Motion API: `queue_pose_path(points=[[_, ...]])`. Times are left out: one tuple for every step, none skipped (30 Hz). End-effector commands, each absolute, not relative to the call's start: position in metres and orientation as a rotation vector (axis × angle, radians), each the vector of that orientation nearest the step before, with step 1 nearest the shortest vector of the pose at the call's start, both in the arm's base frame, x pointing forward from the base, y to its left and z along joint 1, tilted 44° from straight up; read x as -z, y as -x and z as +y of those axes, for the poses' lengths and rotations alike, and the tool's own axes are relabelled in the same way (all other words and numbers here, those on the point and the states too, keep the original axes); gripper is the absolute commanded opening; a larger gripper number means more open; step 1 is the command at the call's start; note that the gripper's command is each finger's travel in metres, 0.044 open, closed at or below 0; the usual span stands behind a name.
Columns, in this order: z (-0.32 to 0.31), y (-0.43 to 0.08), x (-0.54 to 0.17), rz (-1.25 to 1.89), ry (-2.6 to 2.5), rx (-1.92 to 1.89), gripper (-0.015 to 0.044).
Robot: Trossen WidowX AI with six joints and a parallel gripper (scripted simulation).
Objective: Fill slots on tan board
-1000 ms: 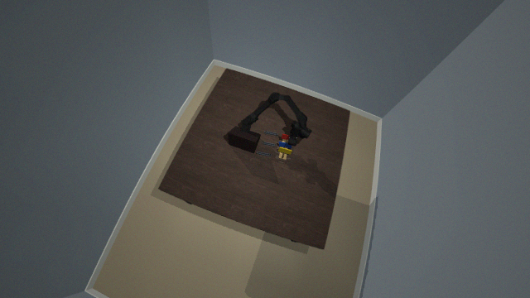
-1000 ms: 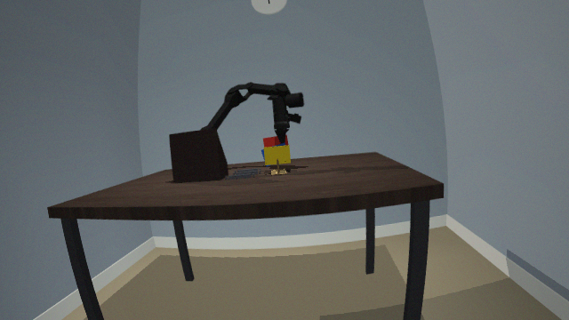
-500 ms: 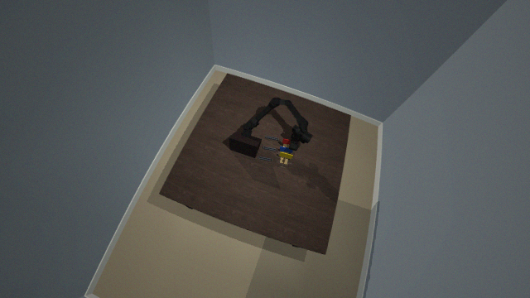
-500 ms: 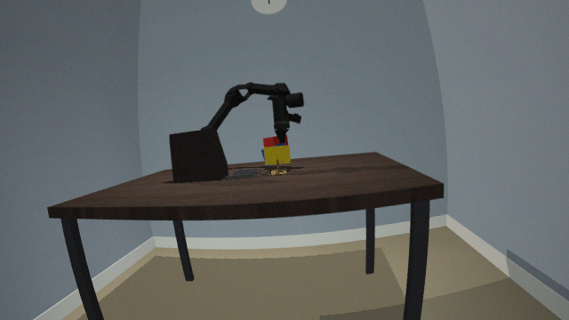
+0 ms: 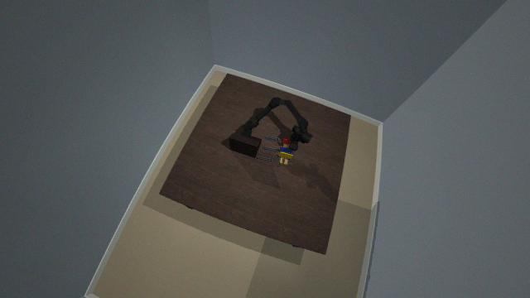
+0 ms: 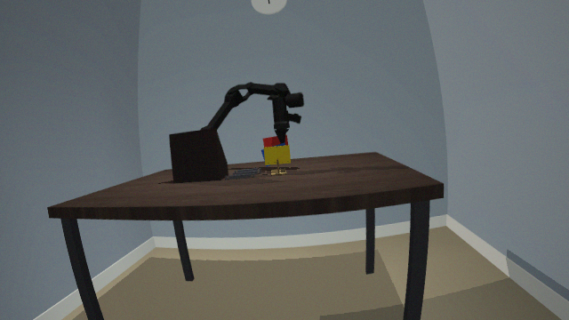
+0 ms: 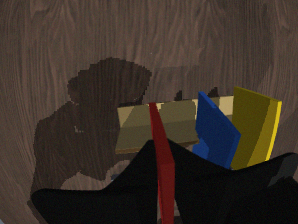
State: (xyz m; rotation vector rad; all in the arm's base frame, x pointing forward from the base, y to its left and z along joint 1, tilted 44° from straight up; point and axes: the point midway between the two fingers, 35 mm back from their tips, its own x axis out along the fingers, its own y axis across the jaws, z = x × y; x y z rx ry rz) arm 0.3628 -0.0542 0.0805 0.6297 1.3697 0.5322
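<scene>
red board's [image 5: 286, 141] [image 6: 269, 142] [image 7: 165, 172] near end cut off in wrist view, its notch hidden

The dark brown, wood-grained counter [image 5: 244, 203] [image 6: 213, 193] [image 7: 45, 50] stands on dark legs [image 6: 419, 258]. Seen from the top view, a blocky dark base [image 5: 244, 146] [image 6: 196, 156] sits toward ten o'clock from the counter's middle. Three slim, dark holders [image 5: 264, 159] [image 6: 244, 173] lie in separate rows at the base's three o'clock side. Just beyond them, also toward three o'clock, the tan board's pale feet [image 5: 284, 161] [image 6: 278, 172] rest on the wood. Shadows fall across the surface.
</scene>
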Motion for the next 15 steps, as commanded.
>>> queue_pose_path(points=[[-0.0535, -0.3617, -0.0801, 1.373, -0.637, -0.532, 0.0], [-0.0535, -0.3617, -0.0801, 1.373, -0.637, -0.532, 0.0], [-0.0535, -0.3617, -0.0801, 1.373, -0.637, -0.532, 0.0], [-0.0535, -0.3617, -0.0801, 1.373, -0.637, -0.532, 0.0], [-0.0535, -0.3617, -0.0801, 1.373, -0.637, -0.532, 0.0], [-0.0535, -0.3617, -0.0801, 1.373, -0.637, -0.532, 0.0], [-0.0541, -0.3627, -0.0804, 1.37, -0.63, -0.532, 0.0], [-0.0537, -0.3626, -0.0801, 1.37, -0.631, -0.532, 0.0], [-0.0533, -0.3625, -0.0797, 1.371, -0.632, -0.532, 0.0], [-0.0527, -0.3624, -0.0791, 1.371, -0.634, -0.532, 0.0], [-0.0521, -0.3623, -0.0786, 1.372, -0.635, -0.532, 0.0], [-0.0515, -0.3622, -0.078, 1.372, -0.636, -0.532, 0.0], [-0.051, -0.3621, -0.0775, 1.372, -0.636, -0.532, 0.0], [-0.0507, -0.3621, -0.0772, 1.372, -0.637, -0.532, 0.0], [-0.0504, -0.3621, -0.0769, 1.373, -0.637, -0.532, 0.0]])
